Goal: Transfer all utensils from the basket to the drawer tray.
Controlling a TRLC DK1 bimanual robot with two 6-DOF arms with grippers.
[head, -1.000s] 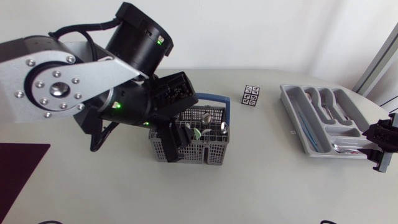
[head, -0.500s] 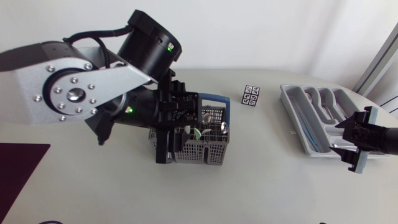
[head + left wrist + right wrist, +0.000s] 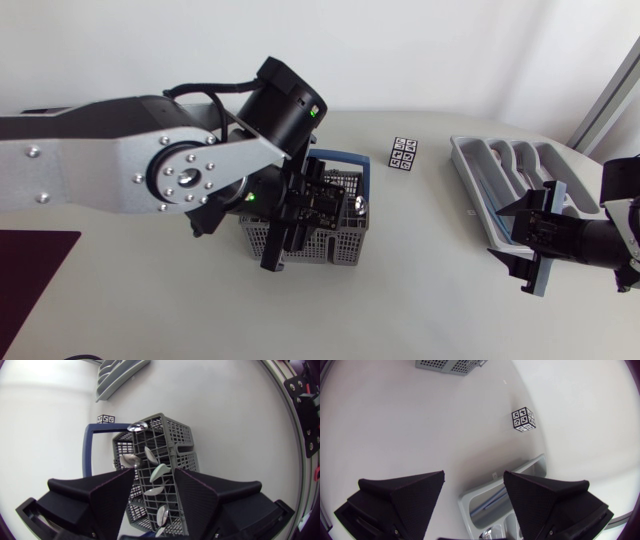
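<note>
The grey wire basket (image 3: 345,240) with a blue handle stands mid-table and holds several spoons (image 3: 352,204). My left gripper (image 3: 288,238) hangs over the basket's left part, fingers apart. In the left wrist view this gripper (image 3: 152,506) is open just above the basket (image 3: 167,447), with spoon bowls (image 3: 159,471) showing between and ahead of its fingers; none is gripped. The grey drawer tray (image 3: 468,165) lies at the right. My right gripper (image 3: 528,250) is open and empty at the tray's near corner. In the right wrist view, the tray (image 3: 487,494) shows between its fingers.
A small black-and-white marker cube (image 3: 404,154) sits between basket and tray, also seen ahead of the right gripper as the cube (image 3: 523,419). A dark mat (image 3: 25,275) lies at the table's left edge. My bulky left arm (image 3: 150,170) covers the table left of the basket.
My left arm has swung right and its gripper has come down over the basket, fingers narrowing somewhat. My right gripper has moved left from the table's edge to the tray's near corner.
</note>
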